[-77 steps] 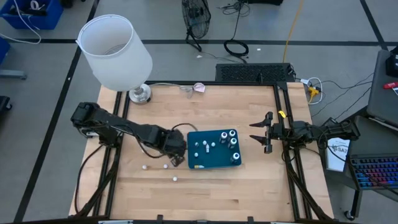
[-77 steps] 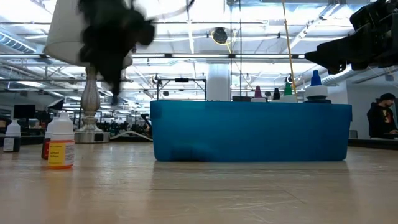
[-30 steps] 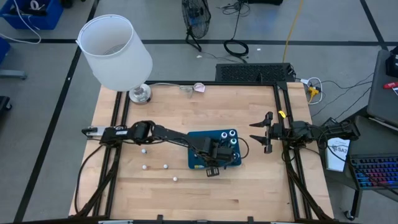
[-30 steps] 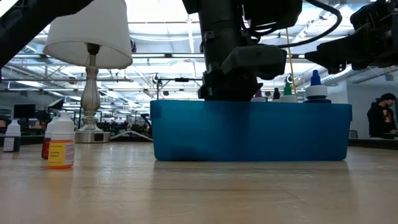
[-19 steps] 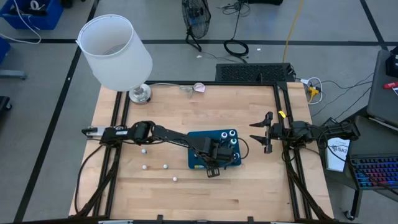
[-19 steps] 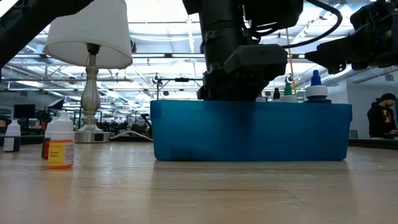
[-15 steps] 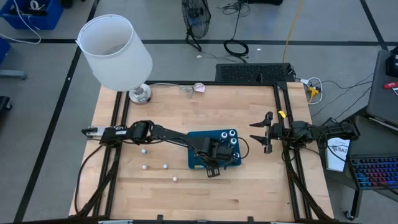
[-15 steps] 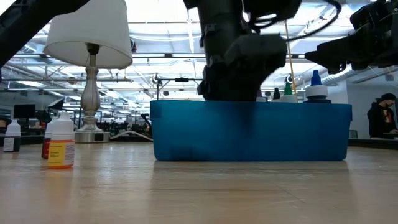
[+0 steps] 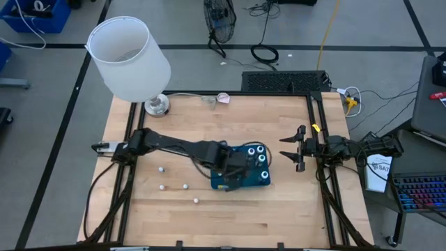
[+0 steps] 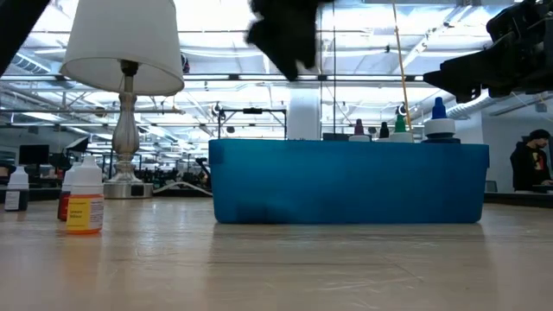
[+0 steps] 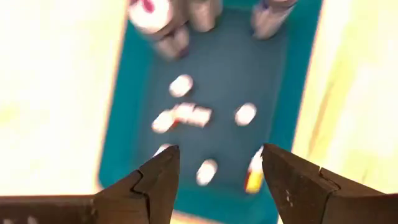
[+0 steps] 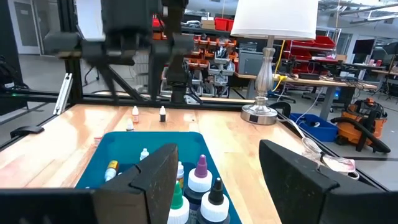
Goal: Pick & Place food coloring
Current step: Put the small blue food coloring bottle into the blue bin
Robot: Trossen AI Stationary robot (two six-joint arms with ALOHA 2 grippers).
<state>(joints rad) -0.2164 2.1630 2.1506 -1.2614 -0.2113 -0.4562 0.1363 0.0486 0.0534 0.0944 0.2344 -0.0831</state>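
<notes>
The food coloring is scattered. Several small bottles lie in the teal tray [image 9: 244,180], among them a yellow-labelled one [image 11: 254,171]. Capped bottles [image 9: 256,155] stand upright in its far right corner. A few whitish bottles [image 9: 162,187] stand on the table left of the tray, and the low view shows one with a yellow label [image 10: 84,197]. My left gripper [image 11: 217,180] hangs open above the tray's left half [image 9: 226,166], pointing steeply down with nothing between its fingers. My right gripper [image 9: 293,148] waits open at the table's right edge.
A lamp with a white shade [image 9: 129,59] stands at the far left corner of the table. A small pinkish wrapper [image 9: 221,98] lies at the far edge. Bare wood lies along the near side of the table [image 9: 230,216].
My left gripper has risen out of the tray, where it stood low behind the near wall, and drawn a little toward the table's left. It carries nothing up with it. The bottles in the tray stay where they were.
</notes>
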